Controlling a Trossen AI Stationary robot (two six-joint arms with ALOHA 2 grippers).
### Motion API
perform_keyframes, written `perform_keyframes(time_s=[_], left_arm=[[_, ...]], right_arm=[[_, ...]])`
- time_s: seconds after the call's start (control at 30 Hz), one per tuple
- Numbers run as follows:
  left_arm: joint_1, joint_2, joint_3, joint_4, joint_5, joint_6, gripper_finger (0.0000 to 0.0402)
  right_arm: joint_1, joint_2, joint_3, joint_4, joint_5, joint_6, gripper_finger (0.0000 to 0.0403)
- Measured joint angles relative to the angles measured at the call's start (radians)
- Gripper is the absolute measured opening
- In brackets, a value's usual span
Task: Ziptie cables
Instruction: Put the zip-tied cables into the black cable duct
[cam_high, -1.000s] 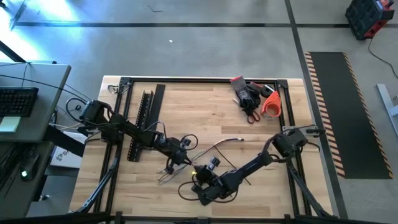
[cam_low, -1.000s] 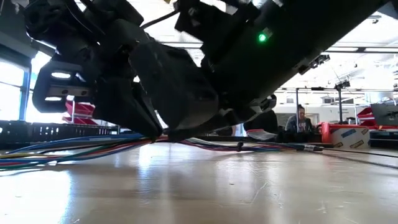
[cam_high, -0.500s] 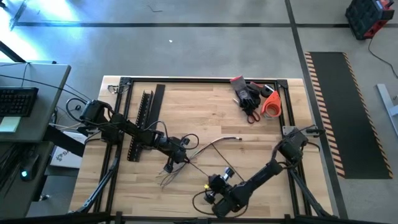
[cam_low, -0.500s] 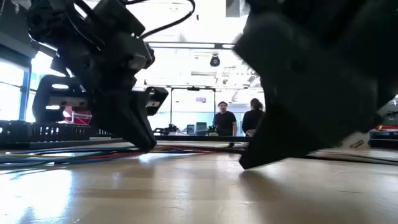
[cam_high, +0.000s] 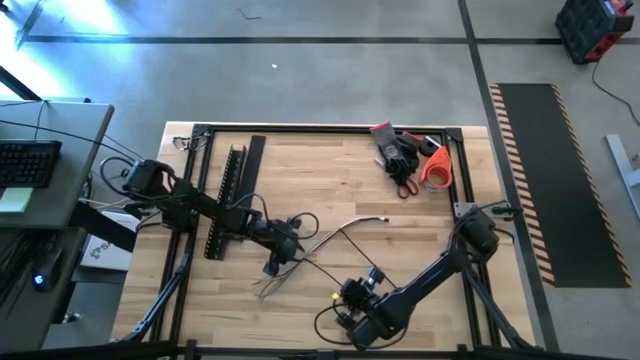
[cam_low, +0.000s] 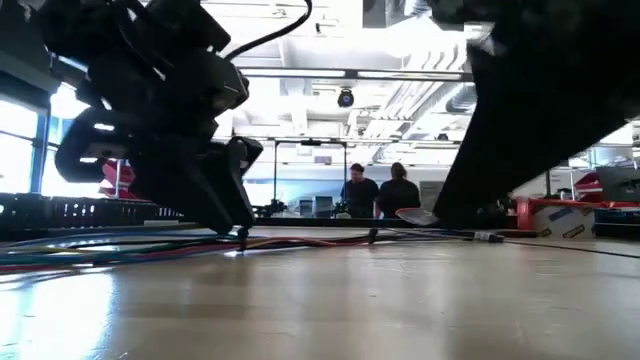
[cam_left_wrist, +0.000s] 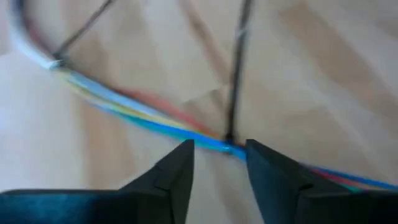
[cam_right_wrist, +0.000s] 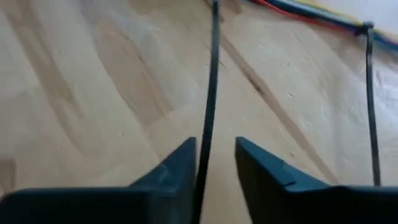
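The cables (cam_high: 340, 232) are a thin bunch of coloured wires lying in a curve on the wooden table; the low view shows the cables (cam_low: 120, 245) flat on the boards. My left gripper (cam_high: 272, 265) stands over their middle, fingers pointing down, partly open at the bunch (cam_left_wrist: 143, 115). A thin black zip tie (cam_high: 322, 278) runs from the bunch toward the near edge. My right gripper (cam_high: 345, 298) sits at its free end, partly open around the strip (cam_right_wrist: 210, 93). A second black tie (cam_right_wrist: 370, 93) sticks out of the bunch farther along. My left gripper (cam_left_wrist: 219, 152) has its two fingertips parted at the bunch, right beside the zip tie's head (cam_left_wrist: 229, 138), coming from above and lying across the wires. The bunch stays on the table (cam_low: 240, 232). My right gripper (cam_right_wrist: 214, 155) has the zip tie's tail (cam_right_wrist: 202, 171) between its fingers, against one finger (cam_right_wrist: 183, 168), lying along the strip. The strip runs straight from the fingers to the bunch, low over the table. The strip itself is visible between the fingers.
A black comb-slotted rail (cam_high: 232, 195) and a flat black strip (cam_high: 252, 165) lie at the far left. Gloves, scissors and an orange roll (cam_high: 435, 174) fill the far right corner. A black frame (cam_high: 330, 128) borders the table. People (cam_low: 380, 192) stand in the room beyond.
My right gripper has moved away from the left gripper, toward the table's near edge and right, drawing the zip tie's tail out straight from the bunch. My left gripper has stayed on the cables. The low view, blocked by the right arm before, now shows the room.
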Motion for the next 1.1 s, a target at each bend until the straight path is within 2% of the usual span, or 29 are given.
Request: perform_keyframes(time_s=[0.1,0.27,0.37,0.5,0.63,0.8,0.97,1.1], left_arm=[[0.001,-0.065,0.013,-0.092,-0.087,-0.021,0.0143],[0.011,-0.215,0.011,-0.247,-0.208,-0.091,0.0147],[0.033,-0.305,0.011,-0.378,-0.347,-0.181,0.0144],[0.108,-0.42,-0.035,-0.475,-0.551,-0.34,0.0141],[0.269,-0.522,-0.093,-0.541,-0.543,-0.463,0.0141],[0.453,-0.586,-0.099,-0.707,-0.559,-0.558,0.0141],[0.559,-0.575,-0.101,-0.861,-0.575,-0.676,0.0141],[0.59,-0.553,-0.119,-0.879,-0.573,-0.745,0.0141]], right_arm=[[0.0,-0.023,0.0,-0.024,-0.008,-0.075,0.0145],[0.009,-0.066,0.0,-0.049,-0.048,-0.234,0.021],[0.028,-0.08,0.001,-0.126,0.007,-0.281,0.0235],[0.033,-0.078,-0.053,-0.26,0.123,-0.197,0.0245],[-0.008,-0.083,-0.202,-0.217,0.154,-0.144,0.0245],[-0.072,-0.09,-0.327,-0.081,0.159,-0.184,0.0245],[-0.125,-0.094,-0.345,-0.028,0.179,-0.269,0.0245],[-0.15,-0.098,-0.345,-0.002,0.201,-0.353,0.0245]])
